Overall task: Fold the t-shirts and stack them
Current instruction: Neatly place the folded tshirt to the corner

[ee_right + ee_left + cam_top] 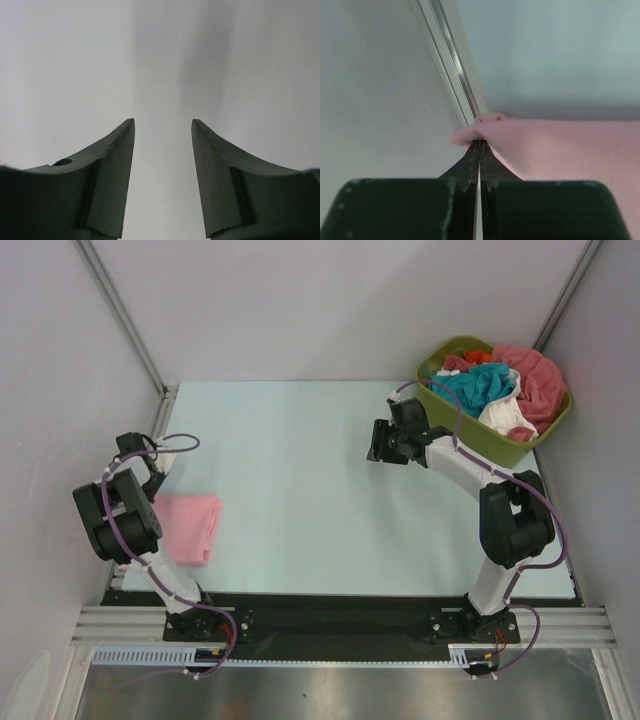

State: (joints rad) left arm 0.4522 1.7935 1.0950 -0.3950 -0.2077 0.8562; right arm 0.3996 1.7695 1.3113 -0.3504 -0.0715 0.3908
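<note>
Pink shirt [190,525] lies folded on table [320,490], at left gripper [480,146]. Jaws pinched tight on bunched corner at tips; rest of cloth spreads right of gripper. Metal rail [451,60] runs just left of tips and on ahead, grey wall [370,100] close beyond it. Right gripper [163,121]: jaws parted, holding nothing, pale blurred surface ahead. Green tub [452,418] just right of and beyond right gripper, heaped with teal shirt [478,387], white shirt [505,412], coral-red shirt [538,380], orange shirt [478,356].
</note>
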